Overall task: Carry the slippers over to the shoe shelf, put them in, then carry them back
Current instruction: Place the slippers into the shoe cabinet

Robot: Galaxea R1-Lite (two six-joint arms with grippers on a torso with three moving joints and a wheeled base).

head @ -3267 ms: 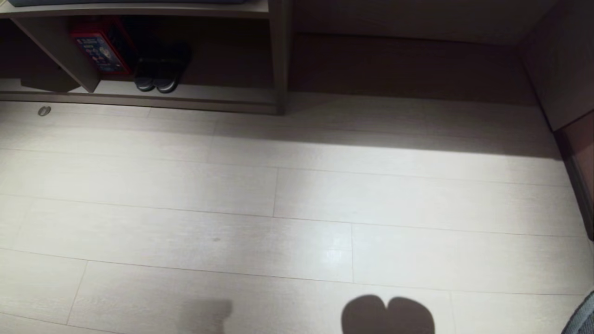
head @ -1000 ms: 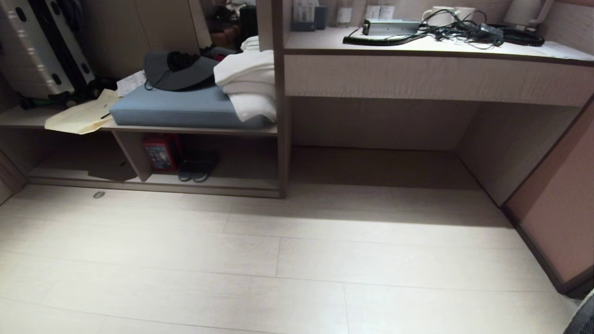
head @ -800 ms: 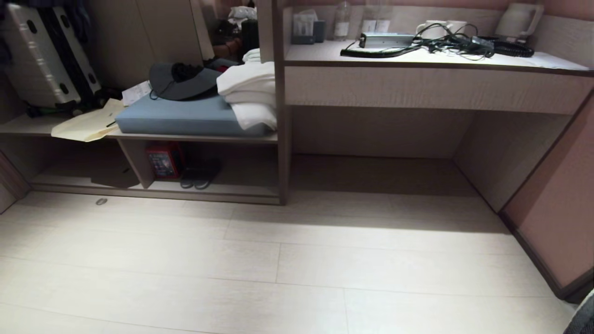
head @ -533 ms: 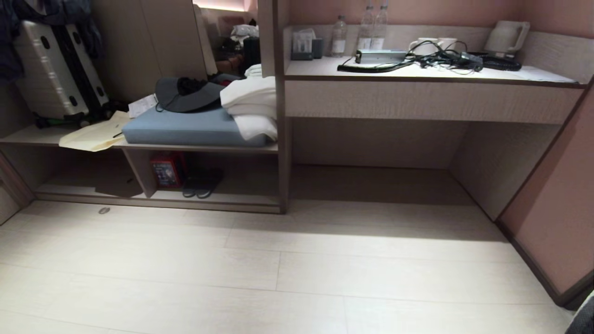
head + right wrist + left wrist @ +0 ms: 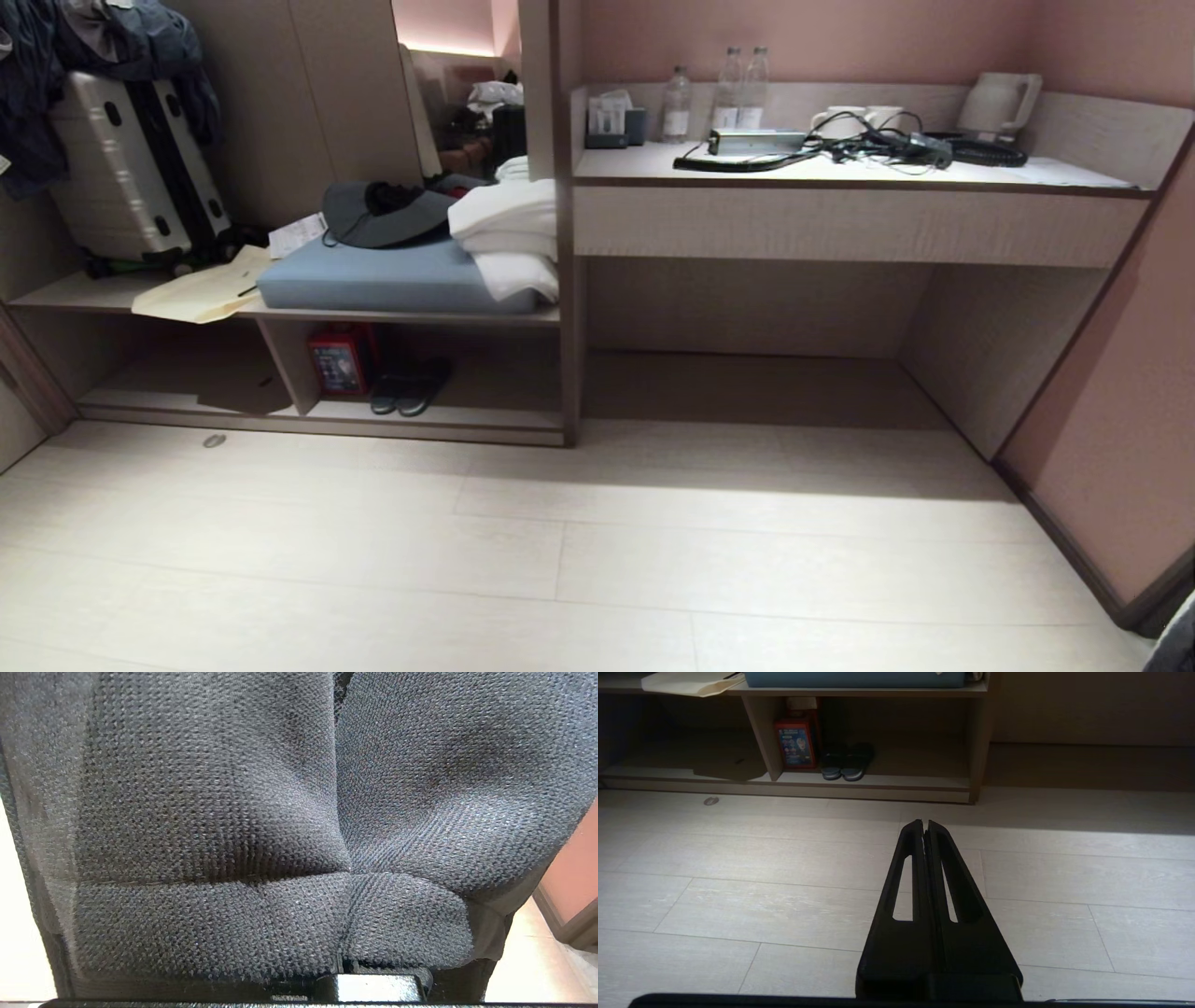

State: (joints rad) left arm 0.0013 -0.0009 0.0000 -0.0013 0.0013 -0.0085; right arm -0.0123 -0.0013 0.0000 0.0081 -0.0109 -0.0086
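Your right gripper (image 5: 373, 984) jaws clamp the slippers (image 5: 299, 826) for carrying to the shoe shelf (image 5: 439, 425); left gripper (image 5: 924, 828) jaws shut, empty.

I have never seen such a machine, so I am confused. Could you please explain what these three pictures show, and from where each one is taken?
A wheeled robot with two arms took them. The head camera looks at a room: the low shoe shelf holds a dark pair of shoes and a red box. The left wrist camera shows the left gripper, shut and empty above the floor. The right wrist camera is filled by the grey-blue slippers, which the right gripper, hidden behind them, holds.
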